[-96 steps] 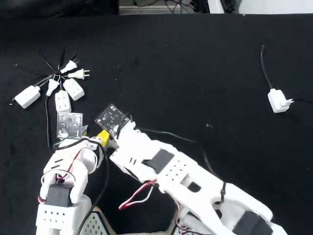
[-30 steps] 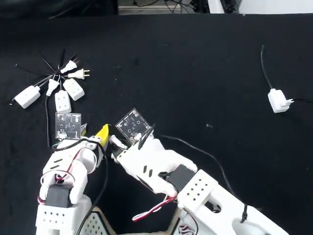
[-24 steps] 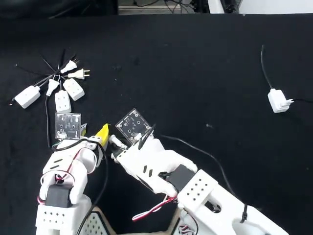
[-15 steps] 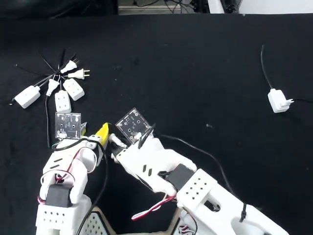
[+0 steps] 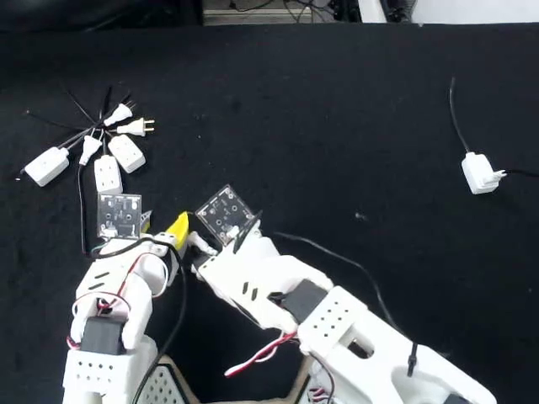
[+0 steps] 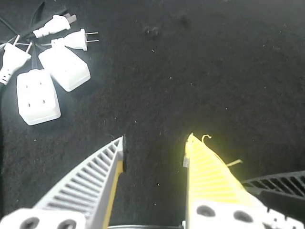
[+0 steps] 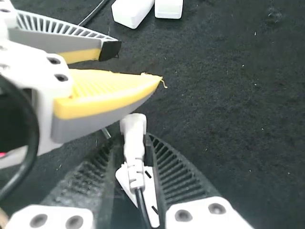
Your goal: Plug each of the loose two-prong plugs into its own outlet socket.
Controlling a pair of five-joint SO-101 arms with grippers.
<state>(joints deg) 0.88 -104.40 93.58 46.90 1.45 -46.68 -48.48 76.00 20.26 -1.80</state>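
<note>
High view, against 3.2 s ago: left arm [image 5: 114, 295] unchanged at the near left edge. Right arm [image 5: 278, 290] has swung, and its wrist board [image 5: 226, 215] now sits further right. Over the last second, almost no shift.

Left gripper [image 6: 155, 143] released, one white and one yellow finger spread over bare cloth. Right gripper [image 7: 135, 143] clenched on a white plug [image 7: 133, 131], which sits just beside the left gripper's yellow finger [image 7: 109, 88], near the table's front left.

Surface: black cloth [image 5: 337, 109]. Far left, three loose plugs [image 5: 135, 127] on black leads, with two white socket blocks [image 5: 126, 153] just beside them and a white adapter [image 5: 46, 166] leftmost. Far right, well apart, a white socket with a plug already in it, on black leads.

Room: a thin strip shows behind the table, with dark cables [image 5: 278, 10]
</note>
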